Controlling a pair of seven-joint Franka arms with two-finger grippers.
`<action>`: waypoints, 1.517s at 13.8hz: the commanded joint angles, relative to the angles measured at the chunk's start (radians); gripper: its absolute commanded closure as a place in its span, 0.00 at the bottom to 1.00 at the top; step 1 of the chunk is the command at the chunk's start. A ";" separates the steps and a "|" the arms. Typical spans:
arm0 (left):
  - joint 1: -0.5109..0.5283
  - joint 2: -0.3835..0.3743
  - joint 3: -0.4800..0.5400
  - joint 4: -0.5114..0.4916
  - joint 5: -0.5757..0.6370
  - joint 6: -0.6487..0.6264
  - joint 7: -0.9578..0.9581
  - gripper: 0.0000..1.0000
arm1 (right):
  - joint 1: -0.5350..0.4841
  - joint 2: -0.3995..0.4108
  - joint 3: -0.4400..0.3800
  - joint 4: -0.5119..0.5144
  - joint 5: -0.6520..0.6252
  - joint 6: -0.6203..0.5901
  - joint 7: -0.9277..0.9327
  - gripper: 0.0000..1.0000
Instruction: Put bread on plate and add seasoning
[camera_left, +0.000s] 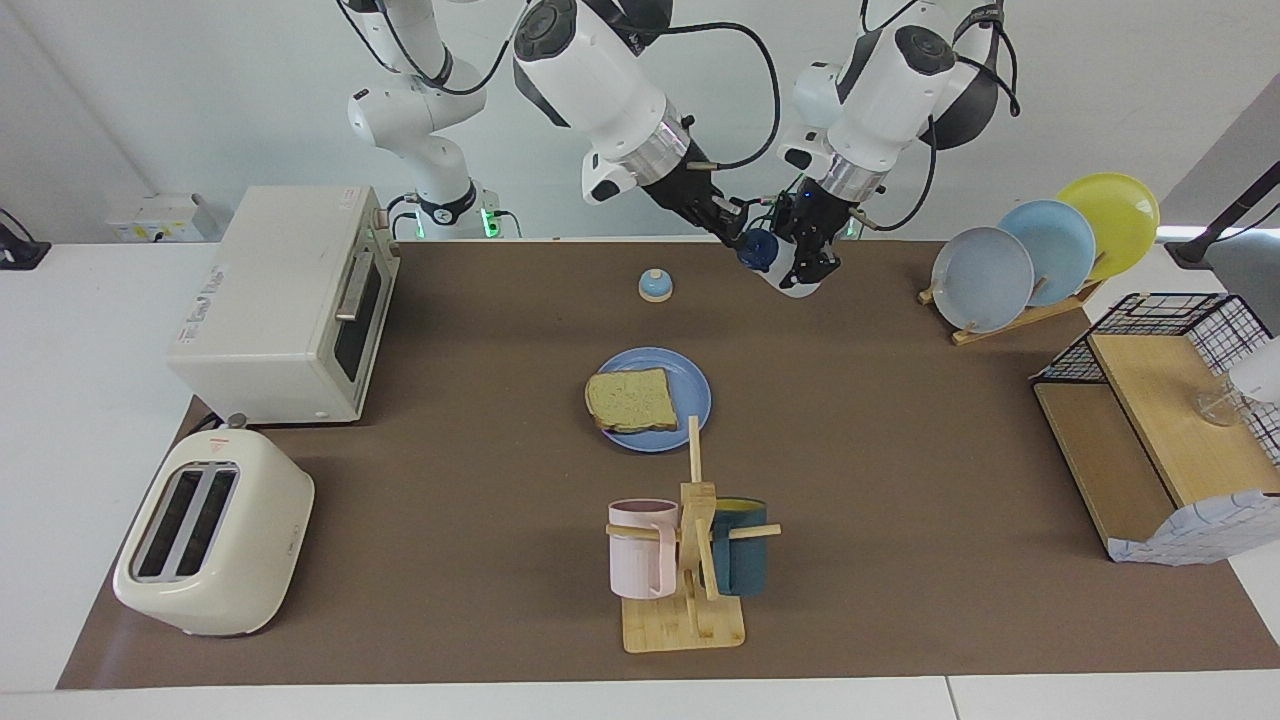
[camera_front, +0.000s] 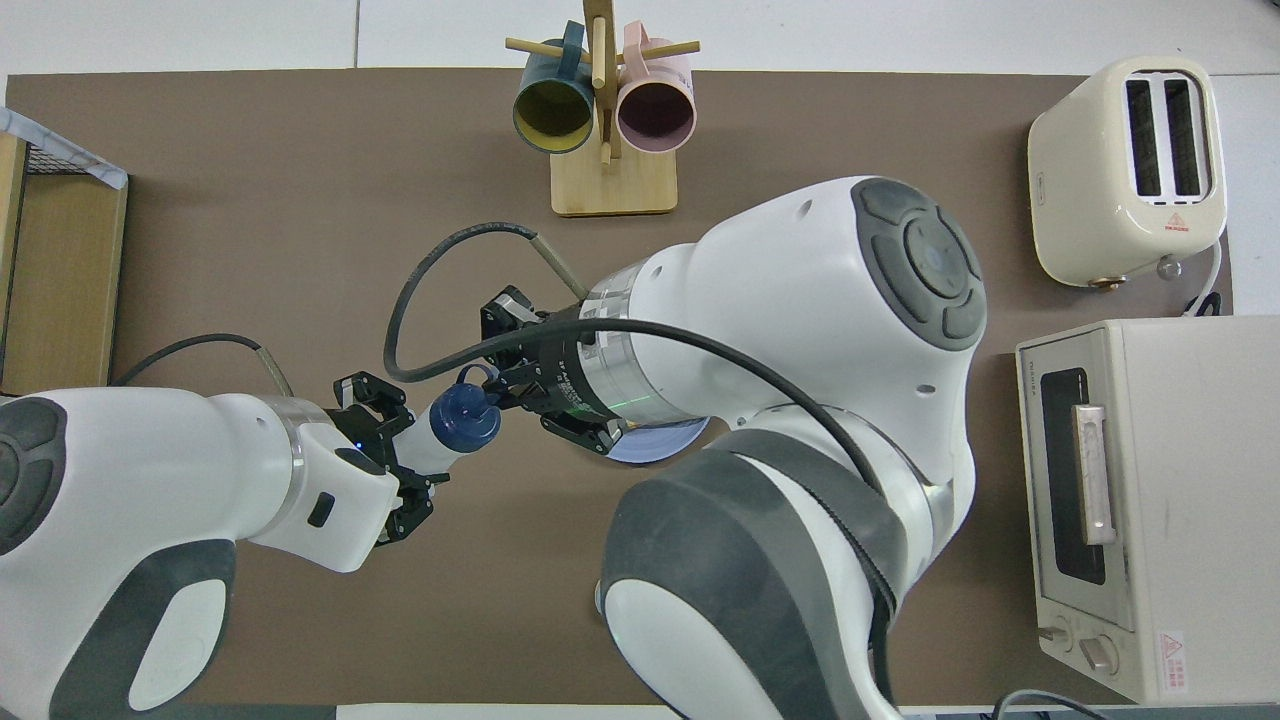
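Left gripper (camera_left: 812, 262): I am clamped tight round the body of the seasoning (camera_left: 778, 266), holding it tilted in the air over the table beside the plate.
Right gripper (camera_left: 738, 232): my fingertips are pinched together at the seasoning's dark cap.
Bread (camera_left: 631, 399): lies on the plate (camera_left: 695, 385).
Plate: mid-table, between the bell (camera_left: 655, 285) and the mug stand (camera_left: 690, 560).
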 joint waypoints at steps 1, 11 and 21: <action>-0.008 -0.022 0.005 -0.042 0.008 -0.033 0.015 1.00 | -0.044 -0.007 -0.003 0.023 0.017 0.015 0.015 1.00; -0.010 -0.010 -0.007 -0.022 0.044 -0.054 -0.002 1.00 | -0.039 -0.049 -0.004 -0.055 -0.009 0.017 -0.067 0.00; -0.017 0.256 -0.100 0.261 0.245 -0.174 -0.226 1.00 | -0.300 -0.152 -0.009 -0.088 -0.317 -0.297 -0.786 0.00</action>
